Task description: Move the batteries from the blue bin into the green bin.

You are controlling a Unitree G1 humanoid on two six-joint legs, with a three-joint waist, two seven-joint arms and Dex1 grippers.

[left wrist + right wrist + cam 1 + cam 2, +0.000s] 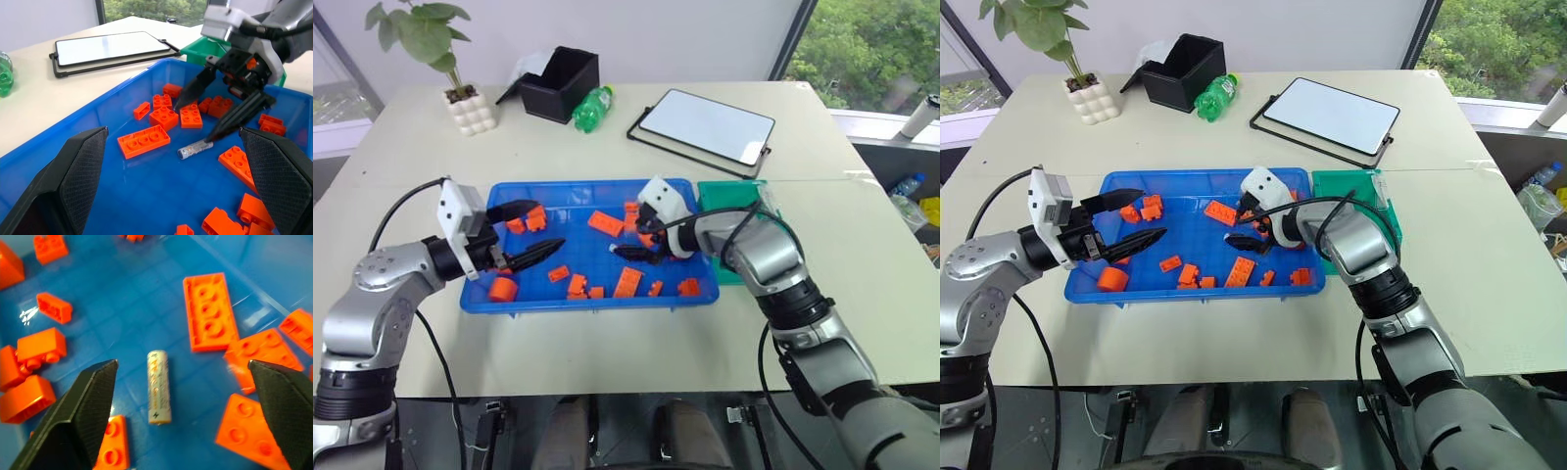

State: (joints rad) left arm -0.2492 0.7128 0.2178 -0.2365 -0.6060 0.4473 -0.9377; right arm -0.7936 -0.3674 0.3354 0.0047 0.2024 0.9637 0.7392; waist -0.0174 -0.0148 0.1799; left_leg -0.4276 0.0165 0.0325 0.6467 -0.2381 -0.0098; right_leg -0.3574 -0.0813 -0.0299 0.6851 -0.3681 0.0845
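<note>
The right gripper (pixel 183 406) hung over the middle of the blue bin (pixel 499 300), jaws spread wide and empty, tips pointing down at a battery (pixel 158 387). The battery lay flat on the bin floor between the two fingers, among orange blocks (pixel 211 311). The left gripper (pixel 530 230) sat over the bin's left part, jaws wide, holding nothing. The green bin (pixel 729 195) stood touching the blue bin's right side.

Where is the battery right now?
The battery lies on the blue bin floor among orange blocks, between the open right gripper fingers.
</note>
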